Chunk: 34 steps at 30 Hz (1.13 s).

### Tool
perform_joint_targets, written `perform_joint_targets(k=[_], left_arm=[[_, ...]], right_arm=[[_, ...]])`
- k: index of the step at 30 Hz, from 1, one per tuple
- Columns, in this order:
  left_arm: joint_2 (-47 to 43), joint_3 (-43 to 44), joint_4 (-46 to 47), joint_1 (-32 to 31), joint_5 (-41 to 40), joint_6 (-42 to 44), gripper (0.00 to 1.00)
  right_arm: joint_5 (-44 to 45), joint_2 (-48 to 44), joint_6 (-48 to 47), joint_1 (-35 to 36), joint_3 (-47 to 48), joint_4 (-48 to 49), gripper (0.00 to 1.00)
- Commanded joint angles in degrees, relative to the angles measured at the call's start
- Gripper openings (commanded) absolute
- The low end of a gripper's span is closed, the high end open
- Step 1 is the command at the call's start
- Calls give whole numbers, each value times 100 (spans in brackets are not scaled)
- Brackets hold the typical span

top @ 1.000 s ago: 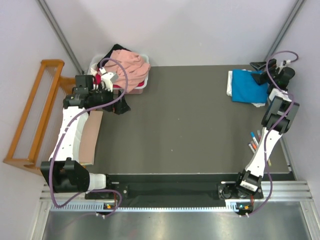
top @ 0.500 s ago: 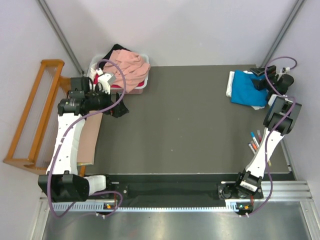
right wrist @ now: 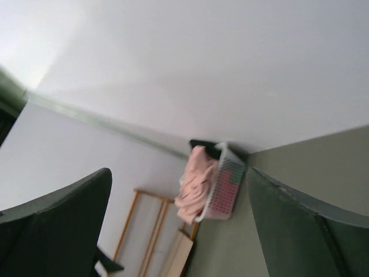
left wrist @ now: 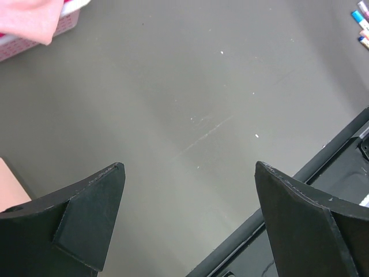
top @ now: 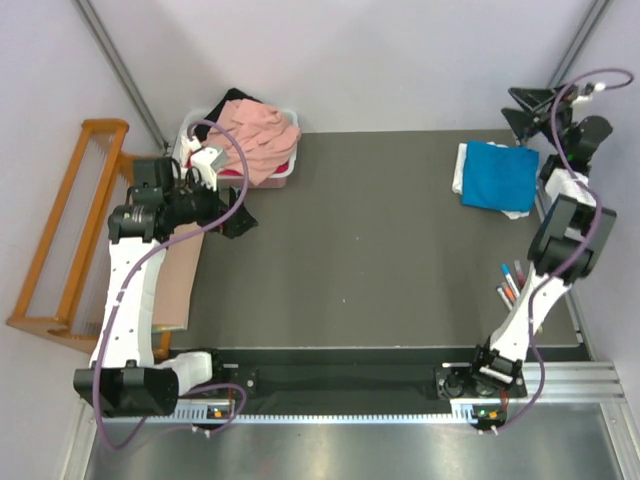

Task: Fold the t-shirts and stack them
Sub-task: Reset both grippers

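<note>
A folded bright blue t-shirt [top: 497,175] lies on a white one [top: 461,170] at the table's far right. A salmon-pink t-shirt [top: 262,135] is heaped in the white tub [top: 288,168] at the far left, with black cloth [top: 232,98] behind it. My right gripper [top: 530,110] is raised beyond the blue shirt, open and empty. In its wrist view the right gripper [right wrist: 179,170] looks across at the pink shirt [right wrist: 193,187]. My left gripper [top: 235,212] hovers open just in front of the tub. In its wrist view the left gripper [left wrist: 190,167] has only bare table between its fingers.
A wooden slatted rack [top: 70,230] stands off the table's left edge, with a tan board [top: 180,275] beside it. Several markers [top: 510,282] lie near the right edge. The black front rail [left wrist: 323,156] shows in the left wrist view.
My right gripper has lifted away from the blue t-shirt and swung up toward the back wall. The left arm has shifted slightly, its gripper staying in front of the tub.
</note>
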Motion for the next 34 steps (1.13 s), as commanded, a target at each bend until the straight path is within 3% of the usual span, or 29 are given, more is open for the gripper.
perform_joint_targets(k=[1,2,3,4,5,6,7,11,15,18,28,34], left_arm=[[-314,93,15,22,202,-23,99],[-341,-3,128,22,132,-58,99],[-376,-47,182,22,80,-145,99],[-420,-117,278,22,9,-216,99],[-446,-292,505,22,-226,-278,99],[-499,-398,664,31,-403,-417,99],[-491,-495,787,39,-561,-497,98],[-368,-838,1280,57,-1352,-805,99],[-385,-1207,2061,66,-2300,-1104,99],[-350,-1541,2791,75,-2549,-1357,99],[493,-2683,4602,66,-2813,-1456,99],[1170,-2694,5025,66,-2848,-1447,99]], right_arm=[[-396,-3019,-868,958,-832,461,100],[-405,-3410,-1342,1153,-1070,-101,100],[-214,-3796,-2774,1364,-1376,-908,100],[101,-4549,-3649,1792,-1449,-2952,99],[505,-4887,-4485,2075,-1502,-3851,100],[1466,-5438,-5833,2365,-1624,-4600,100],[1893,-5653,-6195,2985,-1791,-5434,100],[2941,-6322,-6865,3483,-2618,-6424,100],[4022,-7032,-7068,3589,-3880,-6515,100],[4357,-7271,-7068,3616,-4384,-6356,100],[5237,-7220,-7253,3651,-4711,-6128,100],[6044,-6930,-7358,3651,-4825,-5873,100]])
